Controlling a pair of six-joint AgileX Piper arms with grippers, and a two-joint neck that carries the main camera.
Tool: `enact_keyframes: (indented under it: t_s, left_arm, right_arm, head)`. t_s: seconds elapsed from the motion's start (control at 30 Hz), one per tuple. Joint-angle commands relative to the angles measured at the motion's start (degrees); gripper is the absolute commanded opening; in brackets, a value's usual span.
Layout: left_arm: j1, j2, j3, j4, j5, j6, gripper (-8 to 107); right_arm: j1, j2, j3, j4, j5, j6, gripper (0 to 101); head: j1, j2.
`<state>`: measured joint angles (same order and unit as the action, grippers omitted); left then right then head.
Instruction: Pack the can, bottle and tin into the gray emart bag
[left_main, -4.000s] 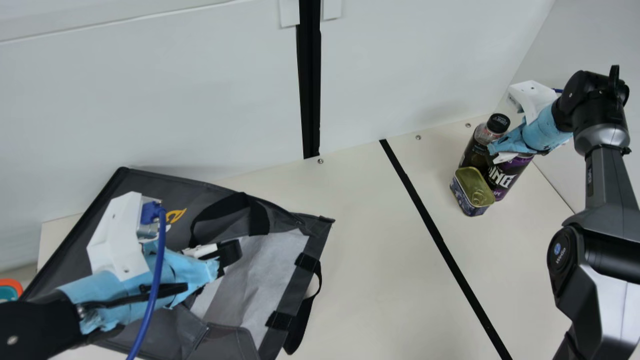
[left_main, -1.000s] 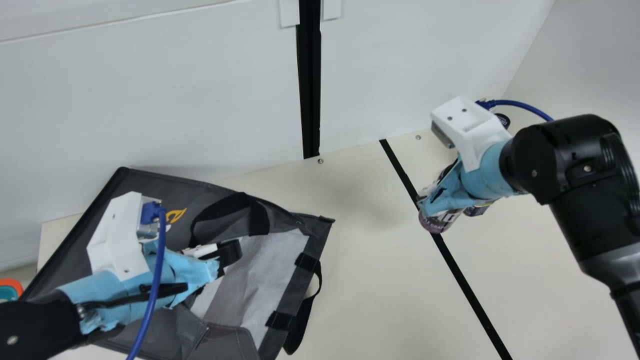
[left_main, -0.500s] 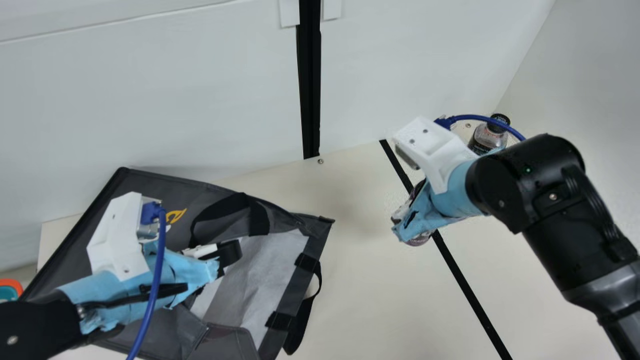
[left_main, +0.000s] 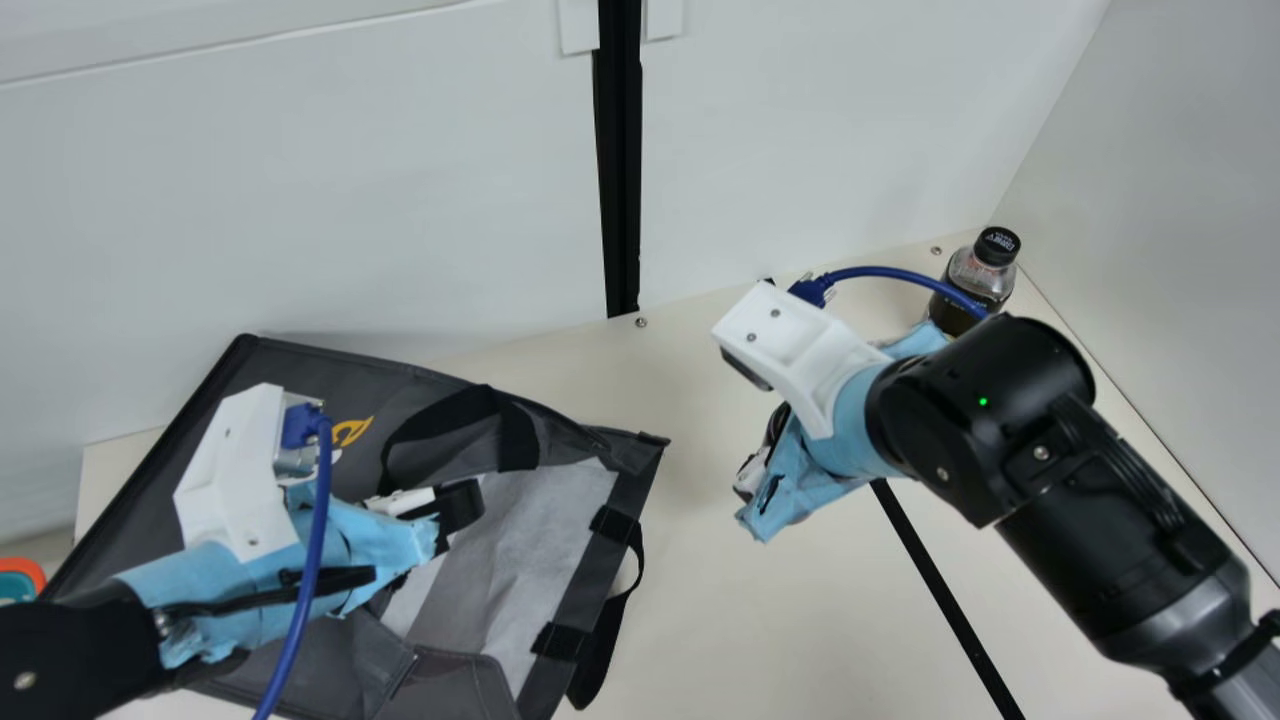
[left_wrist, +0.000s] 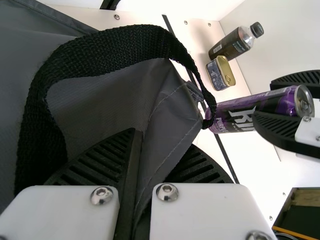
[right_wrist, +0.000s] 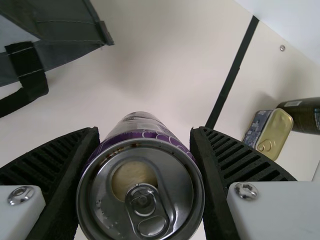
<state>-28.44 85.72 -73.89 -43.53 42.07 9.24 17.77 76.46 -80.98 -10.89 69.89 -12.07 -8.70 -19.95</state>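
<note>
Right hand (left_main: 752, 502): pinching the can (left_wrist: 239, 114) by its sides | left hand (left_main: 455, 518): pinching gray bag (left_main: 290, 385) fabric, bag's mouth beside it | can's long axis: lid toward right wrist, base away

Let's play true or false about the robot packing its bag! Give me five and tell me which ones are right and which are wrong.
1. The right gripper is holding the purple can. True.
2. The left gripper is pinching the gray emart bag. True.
3. The tin is inside the gray emart bag. False: it is on the table, next to the bottle.
4. The bottle's cap is yellow. False: it is black.
5. The bottle and the tin are on the same side of the black stripe. True.
</note>
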Motion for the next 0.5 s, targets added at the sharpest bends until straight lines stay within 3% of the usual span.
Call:
enact_keyframes:
  t_s: [0.0, 0.47]
  left_arm:
    - [0.0, 0.0, 0.0, 0.0, 0.0, 0.0, 10]
    - [0.0, 0.0, 0.0, 0.0, 0.0, 0.0, 10]
  right_arm:
    - [1.0, -0.1, 0.2, 0.1, 0.0, 0.1, 0]
    - [6.4, -0.8, 2.1, 1.2, 0.0, 0.8, 0]
  head:
    - [-1.3, 0.0]
    - [-1.3, 0.0]
